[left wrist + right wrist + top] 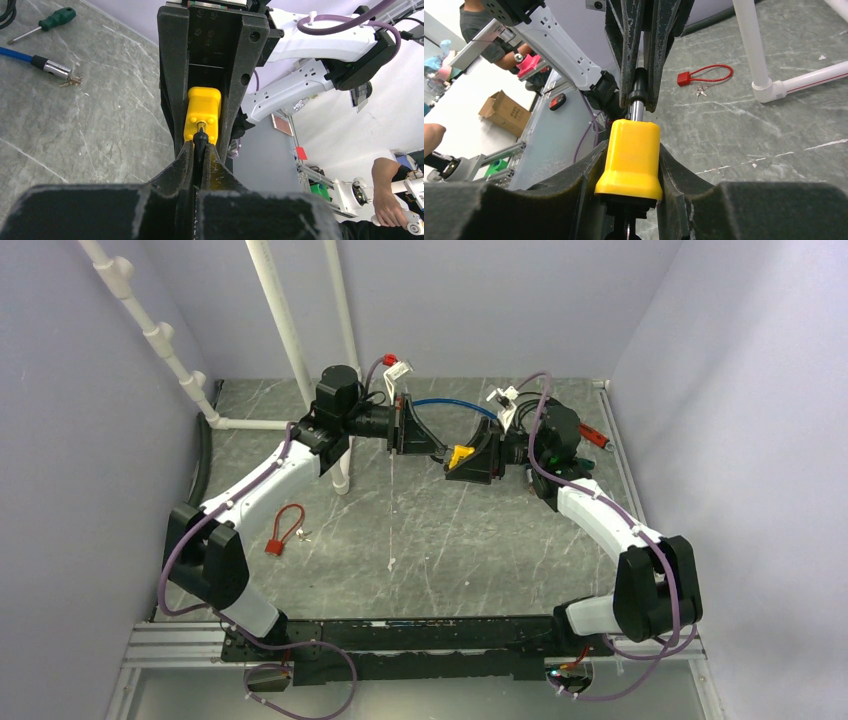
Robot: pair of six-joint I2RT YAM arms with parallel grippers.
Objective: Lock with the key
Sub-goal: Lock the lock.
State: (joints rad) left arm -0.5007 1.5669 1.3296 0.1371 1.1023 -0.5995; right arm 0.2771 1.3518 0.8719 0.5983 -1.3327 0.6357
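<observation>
key (pixel 637 109) meets yellow lock (pixel 629 155), seemingly well apart from side walls (pixel 80 440)

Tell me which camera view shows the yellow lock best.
The right wrist view. There the yellow lock fills the centre, gripped by the right gripper, with the key at its top. The left wrist view shows it end-on and smaller; the top external view shows it as a tiny yellow spot.
</observation>
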